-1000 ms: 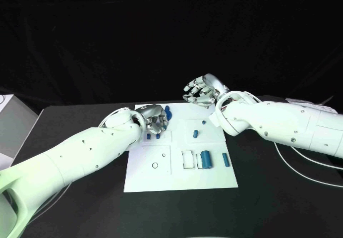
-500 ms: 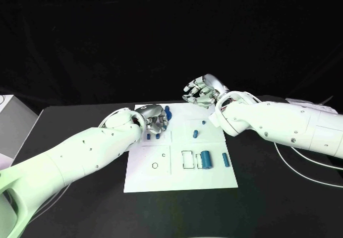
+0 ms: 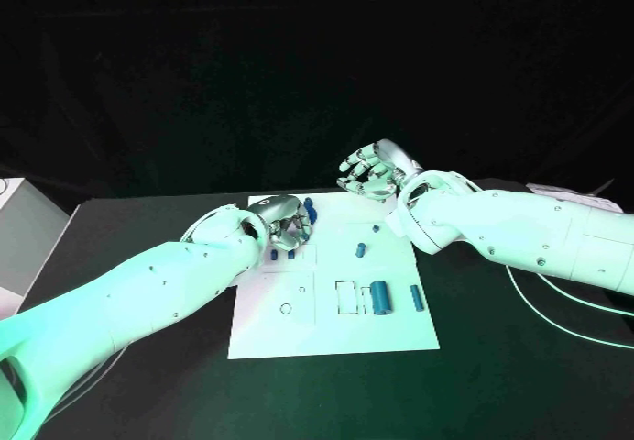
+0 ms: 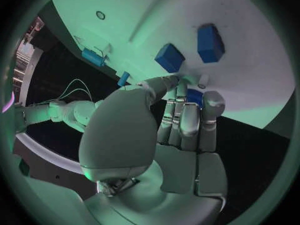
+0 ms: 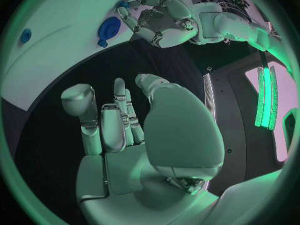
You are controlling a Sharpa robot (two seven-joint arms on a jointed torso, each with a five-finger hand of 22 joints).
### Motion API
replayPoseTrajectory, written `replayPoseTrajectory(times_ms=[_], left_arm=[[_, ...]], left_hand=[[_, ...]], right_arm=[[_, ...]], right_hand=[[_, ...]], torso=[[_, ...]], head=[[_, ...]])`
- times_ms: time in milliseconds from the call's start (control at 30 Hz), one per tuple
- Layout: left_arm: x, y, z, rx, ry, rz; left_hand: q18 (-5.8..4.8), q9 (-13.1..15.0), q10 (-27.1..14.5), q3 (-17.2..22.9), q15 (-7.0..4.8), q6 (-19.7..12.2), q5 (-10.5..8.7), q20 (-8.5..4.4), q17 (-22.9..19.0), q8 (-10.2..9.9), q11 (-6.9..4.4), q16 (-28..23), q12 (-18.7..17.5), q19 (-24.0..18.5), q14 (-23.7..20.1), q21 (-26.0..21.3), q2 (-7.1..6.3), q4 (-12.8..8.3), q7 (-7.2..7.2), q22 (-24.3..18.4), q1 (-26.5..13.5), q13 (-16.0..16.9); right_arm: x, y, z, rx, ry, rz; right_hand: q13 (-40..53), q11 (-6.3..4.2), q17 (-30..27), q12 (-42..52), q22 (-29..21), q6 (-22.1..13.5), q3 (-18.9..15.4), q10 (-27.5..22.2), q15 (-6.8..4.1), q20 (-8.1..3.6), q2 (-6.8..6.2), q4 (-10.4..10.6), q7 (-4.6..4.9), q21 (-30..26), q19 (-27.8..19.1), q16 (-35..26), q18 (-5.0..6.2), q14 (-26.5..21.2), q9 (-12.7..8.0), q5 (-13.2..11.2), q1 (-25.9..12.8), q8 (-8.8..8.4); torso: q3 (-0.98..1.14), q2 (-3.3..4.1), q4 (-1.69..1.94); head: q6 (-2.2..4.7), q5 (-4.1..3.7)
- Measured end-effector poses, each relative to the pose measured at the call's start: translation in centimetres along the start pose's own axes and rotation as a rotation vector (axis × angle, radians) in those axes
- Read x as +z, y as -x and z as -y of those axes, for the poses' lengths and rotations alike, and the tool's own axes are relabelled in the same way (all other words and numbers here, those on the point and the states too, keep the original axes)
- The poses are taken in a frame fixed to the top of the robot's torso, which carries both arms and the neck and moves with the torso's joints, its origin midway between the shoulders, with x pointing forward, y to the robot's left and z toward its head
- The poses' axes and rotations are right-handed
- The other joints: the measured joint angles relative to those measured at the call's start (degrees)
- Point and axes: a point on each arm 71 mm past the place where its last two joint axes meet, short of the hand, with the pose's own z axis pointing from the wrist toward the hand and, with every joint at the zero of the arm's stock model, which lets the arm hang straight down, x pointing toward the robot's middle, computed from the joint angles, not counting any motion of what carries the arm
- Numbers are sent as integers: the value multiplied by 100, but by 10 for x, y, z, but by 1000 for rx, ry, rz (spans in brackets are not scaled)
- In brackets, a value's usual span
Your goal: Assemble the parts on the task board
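On the desk [image 3: 146,215] lay the board [image 3: 331,325], its far end under the left hand [image 3: 284,223], fingers [image 4: 187,116] curled onto a blue part [image 4: 195,96], while the right hand [image 3: 371,170] hovered beyond, loosely spread, empty.

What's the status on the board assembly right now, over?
Left hand down on task board, fingers on a blue part. Right hand raised past the far edge, empty. Nothing in the way.

White task board [image 3: 331,335], blue parts [image 3: 382,296], black table [image 3: 515,367], silver left robot hand [image 3: 283,220]
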Motion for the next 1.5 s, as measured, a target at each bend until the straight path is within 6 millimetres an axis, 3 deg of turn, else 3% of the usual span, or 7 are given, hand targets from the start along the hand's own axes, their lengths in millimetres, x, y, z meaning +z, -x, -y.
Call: replayPoseTrajectory(times_ms=[433,933,1500], left_arm=[[-14,18,-3,-57,-19,50],[-30,25,-33,-69,47,17],[-29,22,-40,-67,79,-11]], left_hand=[[0,0,45,15,20,0,-1,0,-20,-3,3,0,-64,0,20,22,-7,-15,0,-8,-7,-6],[0,0,44,15,20,-2,-6,0,-45,-35,3,0,-109,-1,19,22,23,-15,0,-13,-36,-5],[1,7,61,15,20,-4,-7,0,-89,-65,20,0,-138,-1,19,22,22,-15,0,-30,-36,-5]], right_arm=[[0,3,3,-4,-7,5],[-1,4,7,-6,-16,8],[-2,4,7,-5,-18,6]], right_hand=[[-59,9,-1,-59,-1,0,0,9,0,0,9,0,-1,0,0,0,0,0,1,16,-54,0],[-73,10,-2,-80,-2,-1,0,10,0,0,9,0,-1,0,0,0,0,0,5,22,-54,0],[-100,10,13,-103,-3,-1,0,11,0,0,9,0,-1,0,0,0,0,0,4,22,-54,0]], torso=[[-15,-24,19],[-36,-62,58],[-20,-45,45]], head=[[7,-5],[-34,15],[-69,36]])
